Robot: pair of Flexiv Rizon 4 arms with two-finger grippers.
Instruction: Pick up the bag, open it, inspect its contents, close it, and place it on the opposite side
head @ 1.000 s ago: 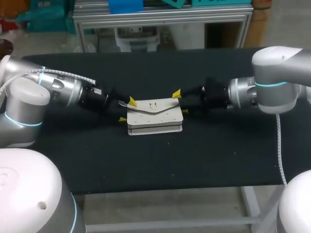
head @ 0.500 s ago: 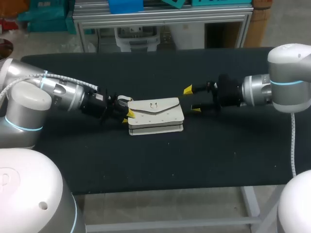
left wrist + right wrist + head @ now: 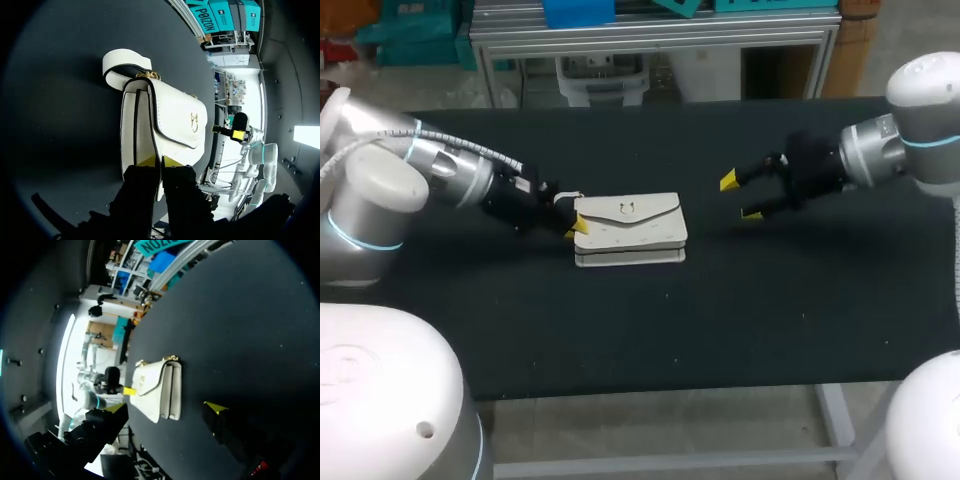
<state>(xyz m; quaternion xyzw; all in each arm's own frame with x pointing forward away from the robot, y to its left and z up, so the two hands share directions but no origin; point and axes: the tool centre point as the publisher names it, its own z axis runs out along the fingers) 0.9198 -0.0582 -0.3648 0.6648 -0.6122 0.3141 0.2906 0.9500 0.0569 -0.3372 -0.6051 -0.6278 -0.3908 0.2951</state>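
Observation:
A white flap bag (image 3: 628, 230) with a gold clasp lies flat on the black table (image 3: 640, 330), its flap down. My left gripper (image 3: 577, 226) is at the bag's left end, shut on its edge. In the left wrist view the two yellow tips of the left gripper (image 3: 159, 161) pinch the dark-trimmed side of the bag (image 3: 170, 115), and the folded strap (image 3: 125, 62) lies at the bag's far end. My right gripper (image 3: 740, 197) hangs open to the right of the bag, clear of it. From the right wrist the bag (image 3: 155, 385) lies well ahead of the open right gripper (image 3: 165, 408).
The table's back edge (image 3: 620, 108) runs behind the bag, and its front edge (image 3: 650, 388) is nearer the camera. Black tabletop stretches left and right of the bag under both arms.
The left gripper closed on the bag's left end and the bag shifted slightly left. The right gripper opened wide and drew back to the right. The flap stayed down flat.

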